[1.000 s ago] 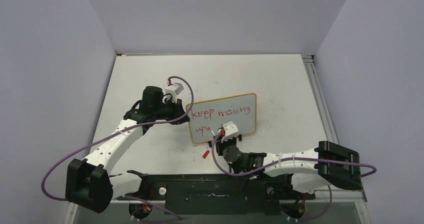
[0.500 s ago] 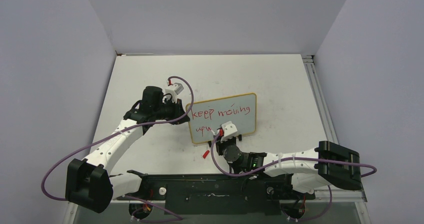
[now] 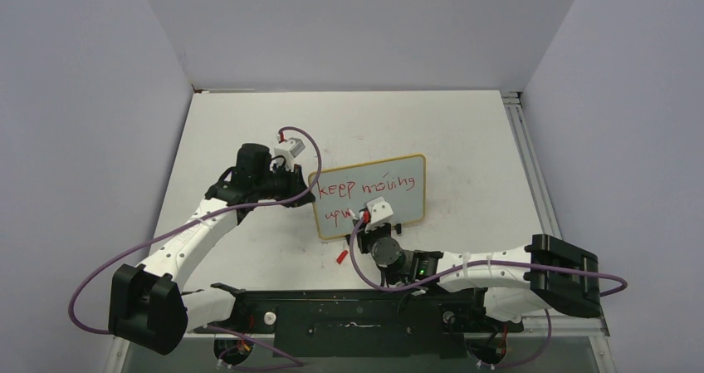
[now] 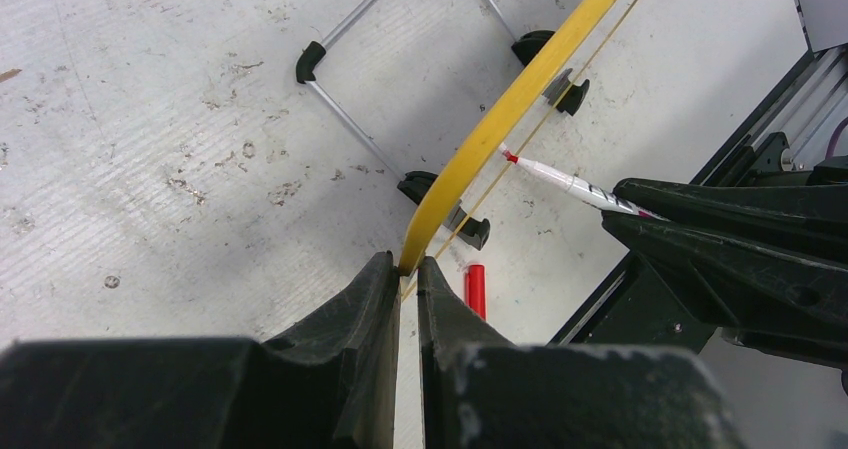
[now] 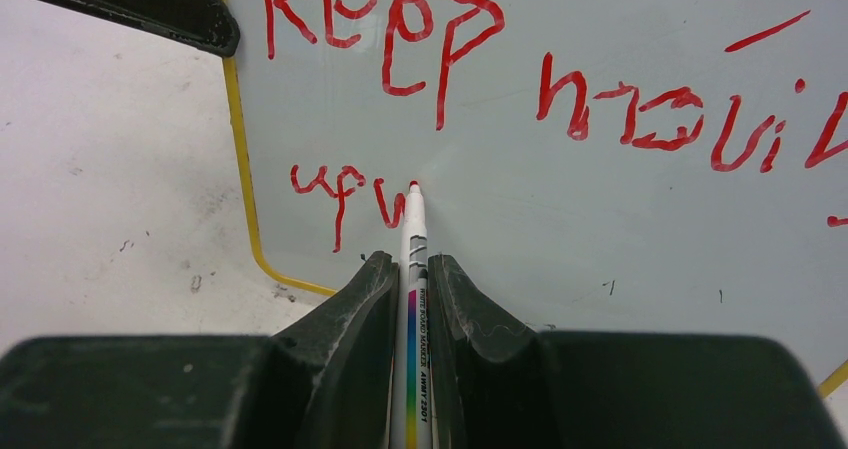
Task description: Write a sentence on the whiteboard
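Note:
The whiteboard (image 3: 390,192) stands tilted on its black feet at mid-table, with a yellow frame (image 4: 505,109). The sentence (image 5: 420,29) in red reads "keep moving" on the top line and "upw" (image 5: 345,191) on the second line. My right gripper (image 5: 411,269) is shut on a white whiteboard marker (image 5: 412,259), whose red tip touches the board just right of the "w". My left gripper (image 4: 408,267) is shut on the board's left frame edge. In the top view the left gripper (image 3: 304,184) and right gripper (image 3: 372,221) both sit at the board.
A red marker cap (image 3: 341,257) lies on the table just in front of the board; it also shows in the left wrist view (image 4: 475,289). The board's wire stand (image 4: 350,119) rests behind it. The black base rail (image 3: 349,311) runs along the near edge.
The right gripper with the marker has shifted slightly up. The left arm and the board have not moved.

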